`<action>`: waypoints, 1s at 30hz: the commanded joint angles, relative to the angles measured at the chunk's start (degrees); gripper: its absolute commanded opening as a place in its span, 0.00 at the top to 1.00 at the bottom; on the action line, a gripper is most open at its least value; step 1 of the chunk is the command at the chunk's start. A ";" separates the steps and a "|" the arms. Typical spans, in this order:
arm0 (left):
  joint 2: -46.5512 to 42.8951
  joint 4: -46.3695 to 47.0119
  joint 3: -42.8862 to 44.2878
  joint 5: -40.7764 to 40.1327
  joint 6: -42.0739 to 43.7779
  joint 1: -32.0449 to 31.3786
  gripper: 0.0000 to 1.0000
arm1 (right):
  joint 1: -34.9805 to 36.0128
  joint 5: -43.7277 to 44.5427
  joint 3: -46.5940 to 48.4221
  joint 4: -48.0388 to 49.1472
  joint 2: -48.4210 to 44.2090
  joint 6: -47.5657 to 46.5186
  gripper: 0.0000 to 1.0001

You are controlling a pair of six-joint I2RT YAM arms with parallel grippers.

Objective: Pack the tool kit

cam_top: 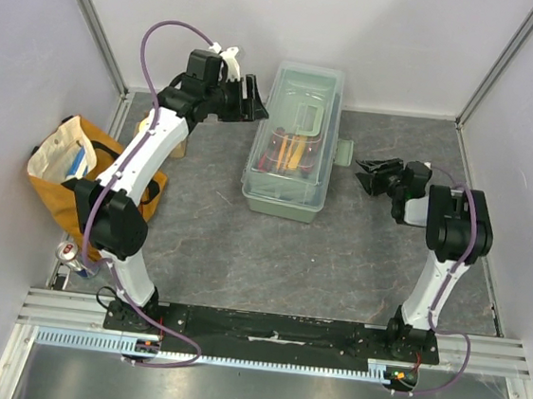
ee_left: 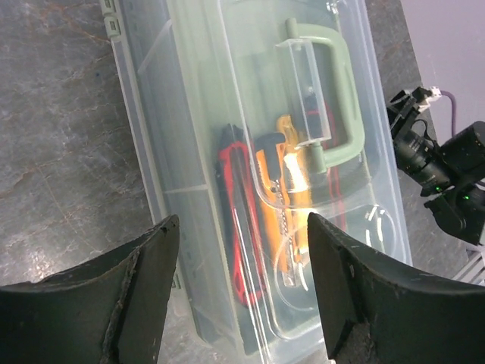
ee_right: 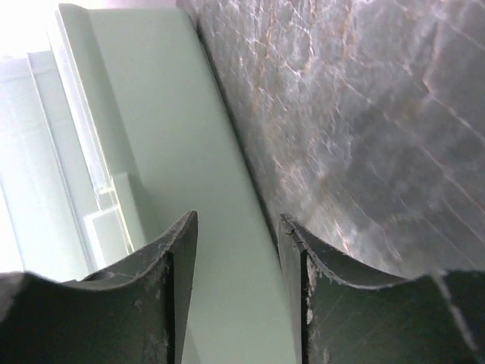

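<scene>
The tool kit (cam_top: 291,150) is a pale sage-green box standing mid-table with its translucent lid down. In the left wrist view, red and orange tool handles (ee_left: 261,205) show through the lid (ee_left: 227,91) below the green carry handle (ee_left: 337,98). My left gripper (cam_top: 254,99) hovers by the box's far left corner, open, with nothing between its fingertips (ee_left: 239,284). My right gripper (cam_top: 374,176) sits just right of the box next to a green side latch (cam_top: 345,153). It is open (ee_right: 235,243), and the flat green latch (ee_right: 212,189) shows in the gap, apart from both fingers.
A yellow-orange cloth bag (cam_top: 79,170) slumps against the left wall, with a can (cam_top: 70,255) in front of it. White walls close in the grey table (cam_top: 337,255) on three sides. The arm bases stand on the near rail (cam_top: 272,329).
</scene>
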 commanded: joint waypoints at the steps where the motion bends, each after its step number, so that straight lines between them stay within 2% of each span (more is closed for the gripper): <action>1: 1.03 9.63 -5.08 5.48 -1.14 1.08 0.26 | 0.50 -5.01 5.44 13.05 7.11 9.77 0.50; 5: -0.64 17.56 -10.98 9.00 1.59 1.16 0.24 | 1.11 -7.39 8.34 24.04 13.10 16.89 0.53; 8: -0.64 20.12 -13.36 10.58 2.47 1.08 0.23 | 2.16 -7.57 9.32 32.03 15.65 20.59 0.46; 13: 2.34 16.88 -13.10 8.05 5.02 1.08 0.22 | 4.88 -6.77 9.58 38.82 16.45 24.72 0.32; 19: 4.98 15.99 -13.46 8.12 4.94 1.08 0.23 | 7.17 -5.55 12.39 49.09 21.10 34.03 0.30; 30: 7.35 15.03 -12.93 8.56 4.50 1.08 0.23 | 8.41 -7.30 12.83 52.44 21.81 33.69 0.24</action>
